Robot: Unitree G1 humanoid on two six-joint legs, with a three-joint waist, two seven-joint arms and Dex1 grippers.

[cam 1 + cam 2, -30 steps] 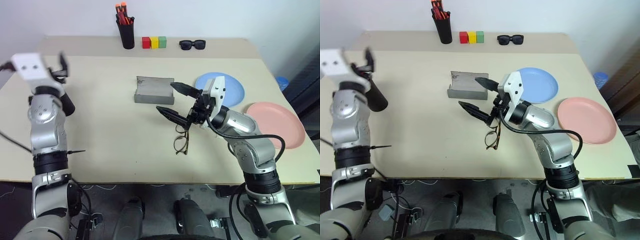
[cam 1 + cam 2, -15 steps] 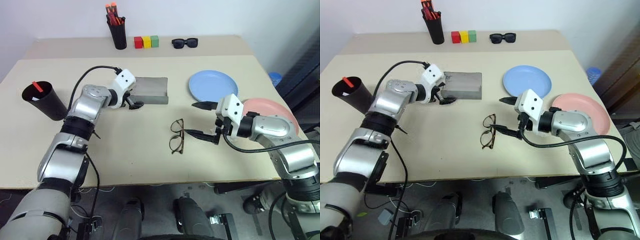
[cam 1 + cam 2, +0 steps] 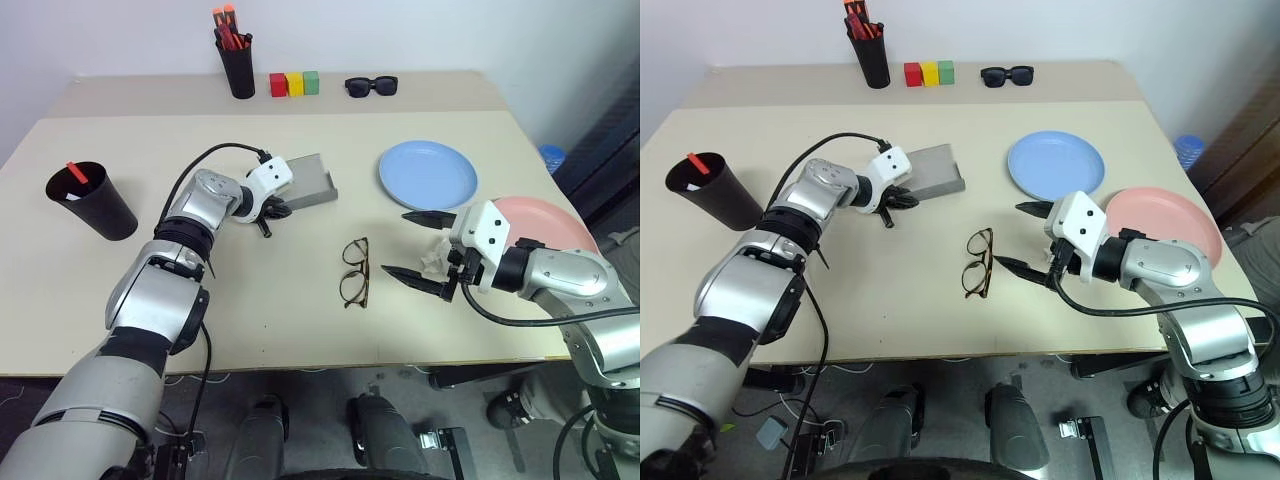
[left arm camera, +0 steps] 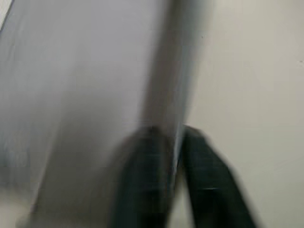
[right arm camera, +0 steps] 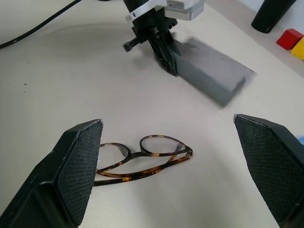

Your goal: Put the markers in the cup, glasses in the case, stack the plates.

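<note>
The left gripper (image 3: 890, 203) has its fingers clamped together on the near-left edge of the grey case (image 3: 935, 170), which sits tilted at the tabletop (image 3: 840, 290) centre; the glasses (image 3: 978, 263) lie folded at the case's 5 o'clock, well apart from it. The right gripper (image 3: 1025, 237) hovers at the glasses' 3 o'clock, fingers wide apart, nothing between them; the blue plate (image 3: 1055, 165) and pink plate (image 3: 1165, 225) lie apart, the cup (image 3: 705, 195) at 9 o'clock.

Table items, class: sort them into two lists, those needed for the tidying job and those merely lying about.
Needed: grey case, glasses, black cup, red-capped marker, blue plate, pink plate.

Lying about: sunglasses, colour blocks, pen holder.
</note>
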